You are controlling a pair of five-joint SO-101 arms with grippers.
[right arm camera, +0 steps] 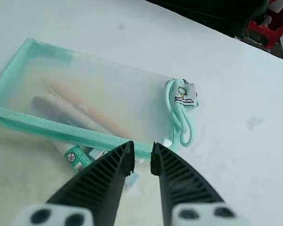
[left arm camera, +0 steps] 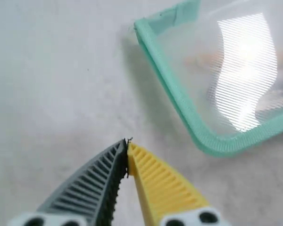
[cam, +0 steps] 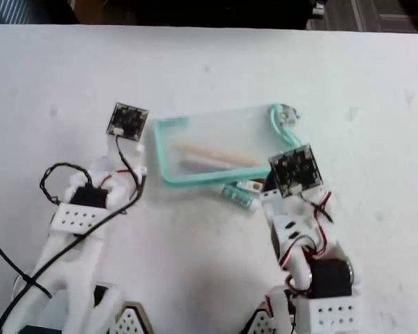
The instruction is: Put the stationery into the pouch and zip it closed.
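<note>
A translucent pouch (cam: 216,136) with a mint-green edge lies flat at mid-table. Inside it I see a wooden pencil (cam: 216,153) and a pale pen (cam: 195,165). A small green-labelled tube (cam: 238,195) pokes out beside the pouch's near edge. In the right wrist view my right gripper (right arm camera: 141,148) hovers just above that edge of the pouch (right arm camera: 85,84), near the tube (right arm camera: 75,157), its black fingers slightly open with nothing between them. In the left wrist view my left gripper (left arm camera: 127,143) is shut and empty over bare table, a short way from the pouch's corner (left arm camera: 179,94).
A mint cord loop (cam: 277,122) with a small tag (right arm camera: 185,92) hangs off the pouch's far right corner. The left arm (cam: 83,202) and its black cable lie at the left, the right arm (cam: 299,229) at the right. The white table's far edge runs along the back.
</note>
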